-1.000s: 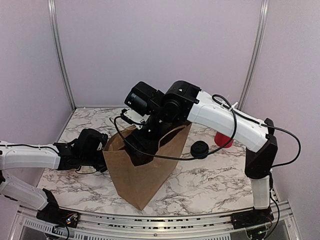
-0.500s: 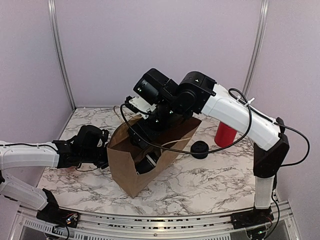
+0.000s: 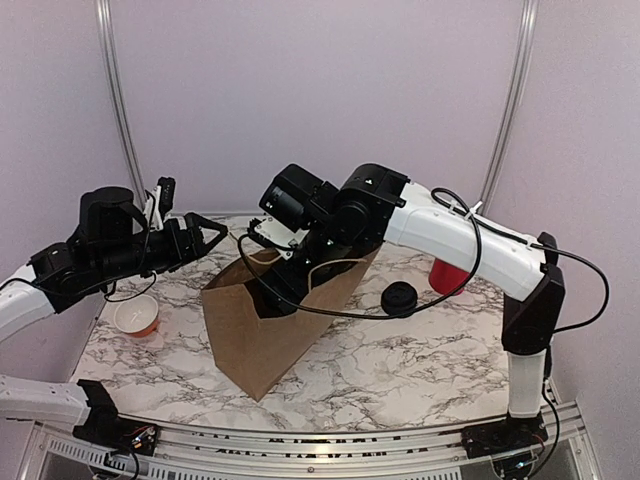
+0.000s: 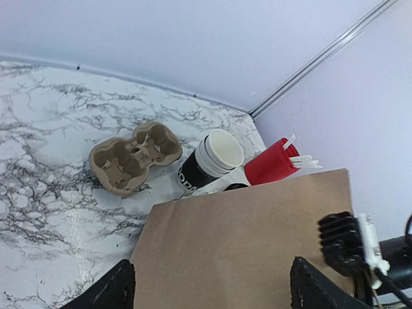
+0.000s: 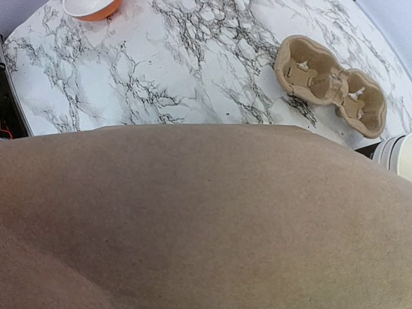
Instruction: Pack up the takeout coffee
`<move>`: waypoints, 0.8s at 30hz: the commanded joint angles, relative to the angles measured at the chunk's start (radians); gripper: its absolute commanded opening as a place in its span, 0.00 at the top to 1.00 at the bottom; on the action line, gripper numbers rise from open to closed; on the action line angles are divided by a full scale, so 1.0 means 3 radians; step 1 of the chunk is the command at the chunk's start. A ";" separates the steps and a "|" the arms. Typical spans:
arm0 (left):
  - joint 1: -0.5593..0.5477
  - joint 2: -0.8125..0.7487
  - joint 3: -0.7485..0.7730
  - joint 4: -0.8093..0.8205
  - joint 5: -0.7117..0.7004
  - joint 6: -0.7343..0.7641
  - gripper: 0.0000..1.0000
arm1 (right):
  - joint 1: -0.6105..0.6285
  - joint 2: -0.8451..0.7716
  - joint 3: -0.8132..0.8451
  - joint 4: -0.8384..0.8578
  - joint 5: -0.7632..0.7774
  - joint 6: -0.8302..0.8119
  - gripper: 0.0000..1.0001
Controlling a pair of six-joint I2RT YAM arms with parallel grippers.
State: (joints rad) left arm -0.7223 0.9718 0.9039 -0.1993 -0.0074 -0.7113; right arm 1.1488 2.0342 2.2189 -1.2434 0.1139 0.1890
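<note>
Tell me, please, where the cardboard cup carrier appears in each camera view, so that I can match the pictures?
Top external: the carrier is not visible in this picture.
Left wrist: the cardboard cup carrier lies left of centre, above the bag's edge.
Right wrist: it lies at the upper right, above the bag.
Shared landmark: the brown paper bag shows in all three views.

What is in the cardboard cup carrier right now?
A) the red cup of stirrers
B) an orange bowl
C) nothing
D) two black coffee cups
C: the cardboard cup carrier shows only its bare wells, while the stack of black paper cups and the red cup of stirrers stand apart from it on the table.
</note>
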 commanded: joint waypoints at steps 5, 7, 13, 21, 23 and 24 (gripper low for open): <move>0.0000 -0.0175 0.0462 -0.0532 0.0787 0.0955 0.18 | -0.0103 0.0091 0.0156 0.0196 -0.0019 -0.0088 0.00; -0.0002 -0.0207 0.0452 -0.0542 0.0960 0.1030 0.18 | -0.0121 0.0095 0.0194 0.0212 -0.0029 -0.0092 0.00; -0.0023 -0.0134 0.0637 -0.0921 0.1194 0.1319 0.22 | -0.0127 0.0116 0.0262 0.0226 -0.0051 -0.0091 0.00; -0.0165 0.0172 0.1040 -0.1287 0.1103 0.1501 0.29 | -0.0125 0.0162 0.0334 0.0194 -0.0051 -0.0080 0.00; -0.0209 0.0279 0.1126 -0.1399 0.0983 0.1555 0.31 | -0.0124 0.0163 0.0335 0.0191 -0.0050 -0.0075 0.00; -0.0225 0.0311 0.1164 -0.1433 0.0944 0.1577 0.32 | -0.0118 0.0163 0.0333 0.0191 -0.0044 -0.0073 0.00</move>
State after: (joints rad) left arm -0.7696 1.0214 1.2026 -0.5293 0.3317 -0.2951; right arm 1.1160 2.0720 2.2761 -1.1915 0.1055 0.1703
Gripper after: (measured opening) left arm 0.695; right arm 0.998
